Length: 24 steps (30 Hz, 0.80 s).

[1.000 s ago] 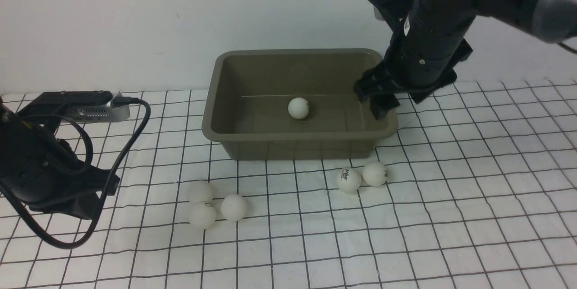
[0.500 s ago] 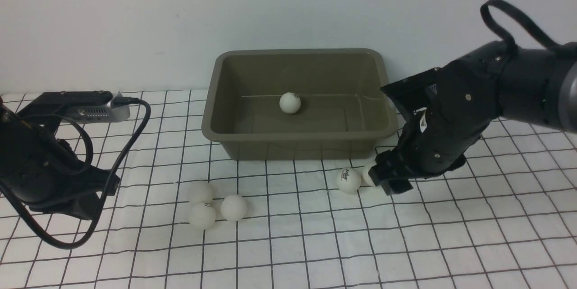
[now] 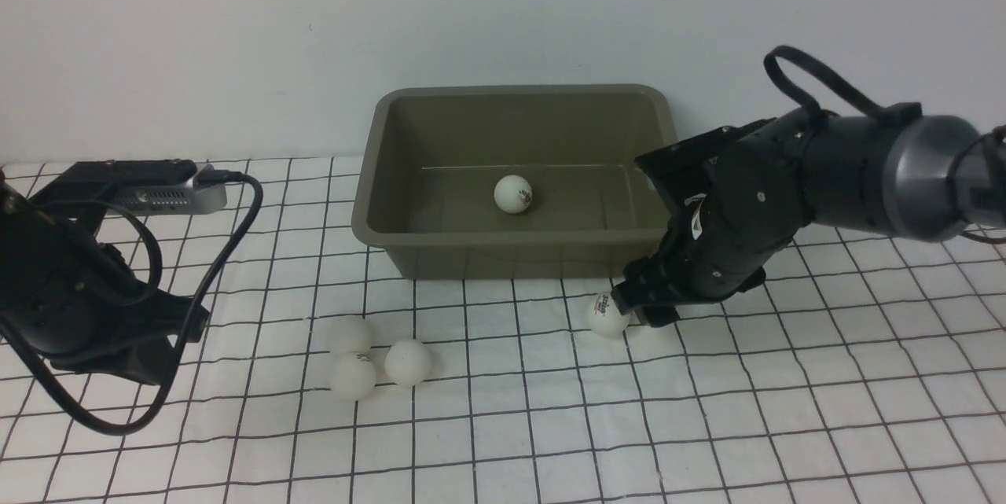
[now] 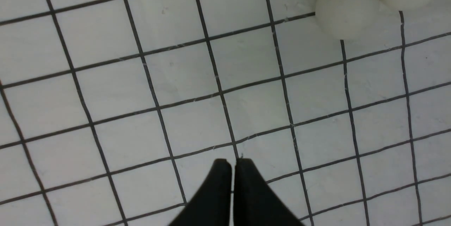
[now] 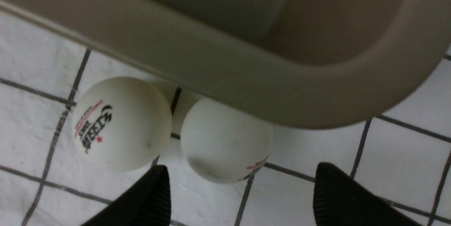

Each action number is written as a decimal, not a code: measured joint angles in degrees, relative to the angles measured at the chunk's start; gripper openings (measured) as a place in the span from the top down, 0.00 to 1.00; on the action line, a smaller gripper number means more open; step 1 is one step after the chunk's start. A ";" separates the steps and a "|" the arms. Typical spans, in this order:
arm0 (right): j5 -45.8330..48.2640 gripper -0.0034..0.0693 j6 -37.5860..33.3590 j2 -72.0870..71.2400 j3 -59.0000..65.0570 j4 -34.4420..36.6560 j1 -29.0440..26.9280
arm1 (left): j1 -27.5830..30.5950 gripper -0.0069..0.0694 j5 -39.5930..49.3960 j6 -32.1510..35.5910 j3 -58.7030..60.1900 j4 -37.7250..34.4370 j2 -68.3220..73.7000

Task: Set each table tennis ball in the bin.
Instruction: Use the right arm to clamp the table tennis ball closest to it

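Note:
The olive-brown bin (image 3: 519, 237) stands at the back middle of the grid cloth, with one white table tennis ball (image 3: 512, 194) on its floor. Three balls (image 3: 408, 362) lie clustered front left of it. In front of its right corner lie two balls close together. My right gripper (image 5: 243, 183) is open low over the cloth, the nearer of those two just ahead of its fingertips and not between them. In the front view that gripper (image 3: 640, 307) hides one ball of the pair. My left gripper (image 4: 232, 164) is shut and empty above the cloth, short of the left cluster (image 4: 345, 7).
The bin's rim (image 5: 246, 78) overhangs the cloth just beyond the pair of balls. A grey camera box (image 3: 149, 185) with a black cable sits on my left arm at the far left. A white wall stands behind the bin.
My right arm came down from over the bin's right end to the cloth by the two balls at its front right corner. The ball inside the bin rolled a little.

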 joint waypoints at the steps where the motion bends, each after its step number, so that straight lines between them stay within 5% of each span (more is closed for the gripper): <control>1: -0.01 0.28 0.63 0.12 0.00 -0.91 0.00 | 0.00 0.91 0.00 0.00 0.00 0.00 0.00; 24: -6.30 0.28 2.48 3.95 -0.30 -3.28 0.00 | 0.00 0.91 0.05 0.00 0.00 0.00 0.00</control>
